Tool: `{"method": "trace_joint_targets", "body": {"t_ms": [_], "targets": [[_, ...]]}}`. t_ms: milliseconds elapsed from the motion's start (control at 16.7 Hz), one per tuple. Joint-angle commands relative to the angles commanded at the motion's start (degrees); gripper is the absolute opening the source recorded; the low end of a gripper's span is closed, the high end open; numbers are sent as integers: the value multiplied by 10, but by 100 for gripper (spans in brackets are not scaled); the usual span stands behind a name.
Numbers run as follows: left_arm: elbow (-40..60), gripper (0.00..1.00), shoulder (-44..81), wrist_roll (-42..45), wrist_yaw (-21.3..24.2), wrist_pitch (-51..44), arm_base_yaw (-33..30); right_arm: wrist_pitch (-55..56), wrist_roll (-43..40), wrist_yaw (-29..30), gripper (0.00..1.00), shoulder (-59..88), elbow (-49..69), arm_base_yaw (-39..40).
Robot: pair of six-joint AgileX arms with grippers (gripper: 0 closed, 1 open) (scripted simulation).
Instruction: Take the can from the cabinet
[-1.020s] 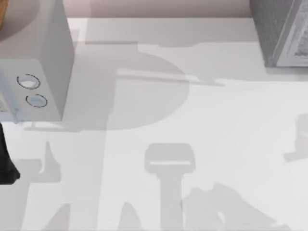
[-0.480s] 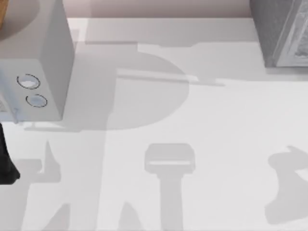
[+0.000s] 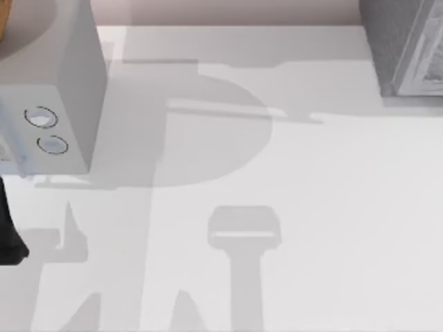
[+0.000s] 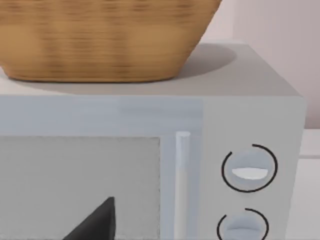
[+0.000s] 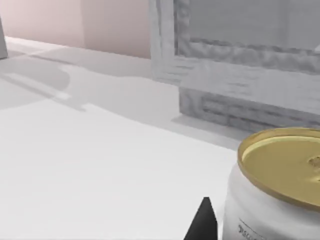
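The can [image 5: 278, 186], white with a gold lid, stands upright close to the right wrist camera, in front of the cabinet's [image 5: 240, 65] paler framed front. A dark fingertip [image 5: 202, 222] of my right gripper stands right beside the can's side; whether it touches the can is hidden. In the top view the cabinet [image 3: 405, 48] is the dark grey speckled box at the far right corner. My left arm [image 3: 8, 235] stays at the table's left edge, one fingertip [image 4: 95, 222] showing before the microwave door.
A light-grey microwave [image 3: 52, 83] with two round dials stands at the far left, a wicker basket [image 4: 100, 40] on top of it. The white table [image 3: 242, 180] carries arm shadows across its middle.
The right arm's shadow slid from the table's front right to the right edge and then out of the top view. The left arm has not moved.
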Motion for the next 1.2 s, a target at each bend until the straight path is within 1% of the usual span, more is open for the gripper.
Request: {"method": "trace_joint_targets", "body": {"t_ms": [180,420,480,600,900,1140,1200], "targets": [[0,100,0,0,0,0,0,32,-2,-35,0,42,13,-20],[0,100,0,0,0,0,0,34,-2,-37,0,44,14,-21],[0,100,0,0,0,0,0,-19,3,53,0,70,83,-16],[0,100,0,0,0,0,0,-13,-1,47,0,67,75,-10],[0,100,0,0,0,0,0,19,-25,13,0,53,12,21],[0,100,0,0,0,0,0,23,-28,9,0,51,7,24],[0,100,0,0,0,0,0,23,-28,9,8,51,7,24]]}}
